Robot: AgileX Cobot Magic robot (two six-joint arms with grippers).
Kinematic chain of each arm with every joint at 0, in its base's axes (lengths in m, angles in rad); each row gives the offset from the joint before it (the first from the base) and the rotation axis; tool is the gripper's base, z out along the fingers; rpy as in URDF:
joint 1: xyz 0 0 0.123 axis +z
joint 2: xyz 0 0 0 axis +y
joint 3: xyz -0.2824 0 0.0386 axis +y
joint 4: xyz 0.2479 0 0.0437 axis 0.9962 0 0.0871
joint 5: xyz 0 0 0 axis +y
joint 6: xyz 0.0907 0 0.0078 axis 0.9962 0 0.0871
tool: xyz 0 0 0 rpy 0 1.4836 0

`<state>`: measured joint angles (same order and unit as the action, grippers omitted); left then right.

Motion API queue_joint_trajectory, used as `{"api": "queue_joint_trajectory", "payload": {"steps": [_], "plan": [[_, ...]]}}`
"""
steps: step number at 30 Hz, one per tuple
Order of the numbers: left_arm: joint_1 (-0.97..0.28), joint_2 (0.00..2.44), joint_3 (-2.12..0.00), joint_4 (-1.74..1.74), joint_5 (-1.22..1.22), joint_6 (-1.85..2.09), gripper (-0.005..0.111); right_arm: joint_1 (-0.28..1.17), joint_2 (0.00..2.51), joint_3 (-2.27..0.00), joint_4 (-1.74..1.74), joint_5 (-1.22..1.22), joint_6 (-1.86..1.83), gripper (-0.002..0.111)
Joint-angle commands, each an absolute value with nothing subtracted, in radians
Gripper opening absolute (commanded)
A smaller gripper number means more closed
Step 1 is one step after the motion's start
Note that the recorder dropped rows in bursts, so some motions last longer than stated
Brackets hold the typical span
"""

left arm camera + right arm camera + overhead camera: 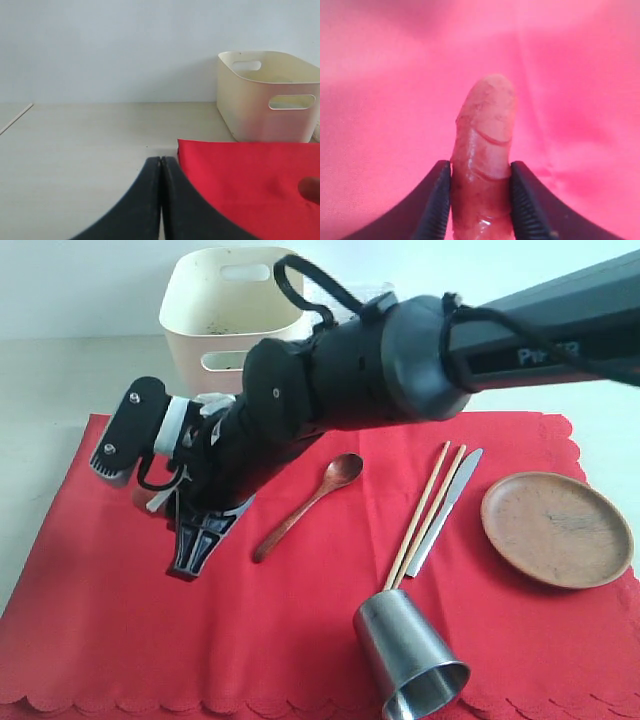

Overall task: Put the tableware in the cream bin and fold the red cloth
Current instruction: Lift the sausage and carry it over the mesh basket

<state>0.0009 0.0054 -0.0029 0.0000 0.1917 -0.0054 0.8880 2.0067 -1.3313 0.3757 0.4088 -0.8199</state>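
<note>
- Exterior view: the large bright red scalloped-edged cloth [100, 640] lies spread flat on the table [60, 380], not folded
- On it, none yet binned: the brown wooden spoon [310, 502] near the middle, the pair of wooden chopsticks [425, 515] with the metal knife [445, 510] just beside them, the round brown wooden plate [556, 530] by the edge on the view's right, and the steel cup [410, 655] on its side at the edge closest to the camera
- The tall cream plastic bin [225, 350] stands off the cloth, just past its far edge; what it holds I cannot tell, and no green bowl shows anywhere
- By my judgement the task is at an early stage: five pieces left to move, then the fold
- The right gripper [195, 555] is low over the cloth's left part, jaws partway closed on a pinkish-brown sausage [485, 135], pinched from both sides; that is food, not tableware
- The left gripper [161, 167] has its jaws pressed together, holding nothing, over bare table just off a cloth corner
</note>
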Motion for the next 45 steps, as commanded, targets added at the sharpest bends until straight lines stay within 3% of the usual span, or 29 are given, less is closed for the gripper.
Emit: {"api": "queue_joint_trajectory", "payload": {"steps": [1,25,45], "plan": [[0.003,0.0,0.0,0.0,0.188,-0.012,0.002,0.877,1.924,-1.333,0.282,0.411,-0.735,0.0],[0.003,0.0,0.0,0.0,0.188,-0.012,0.002,0.534,1.843,-1.333,0.262,0.227,-0.674,0.0],[0.003,0.0,0.0,0.0,0.188,-0.012,0.002,0.383,2.028,-1.37,0.367,-0.097,-0.632,0.0]]}}
